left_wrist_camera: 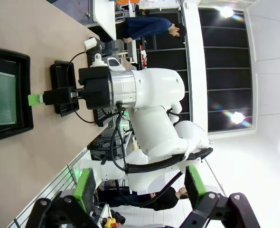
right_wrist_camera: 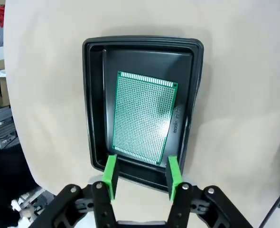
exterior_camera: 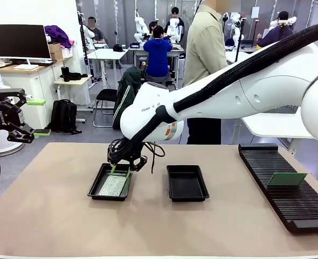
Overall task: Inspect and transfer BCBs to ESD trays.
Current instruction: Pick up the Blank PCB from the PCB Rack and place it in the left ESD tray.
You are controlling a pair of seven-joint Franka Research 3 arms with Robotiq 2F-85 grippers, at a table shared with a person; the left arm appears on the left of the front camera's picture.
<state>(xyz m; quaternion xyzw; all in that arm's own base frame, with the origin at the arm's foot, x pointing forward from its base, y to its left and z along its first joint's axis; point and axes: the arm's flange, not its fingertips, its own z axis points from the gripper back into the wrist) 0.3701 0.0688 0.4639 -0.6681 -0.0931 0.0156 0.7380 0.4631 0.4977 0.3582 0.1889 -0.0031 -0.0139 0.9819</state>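
Right gripper (right_wrist_camera: 142,166) half-open, empty, over the left ESD tray (right_wrist_camera: 95,95).
BCB (right_wrist_camera: 142,116) lies flat inside; jaws stand board-wide, likely to clear its edges. Left gripper (left_wrist_camera: 140,171) hangs wide open, empty, at 9 o'clock.

Tan table (exterior_camera: 51,216), long black slotted rack (exterior_camera: 302,210) at right, person (exterior_camera: 205,54) standing beyond, monitor (exterior_camera: 19,41), perhaps a backpack (exterior_camera: 63,116)

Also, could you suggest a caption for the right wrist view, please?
Open right gripper over a black tray with one green circuit board lying flat inside.
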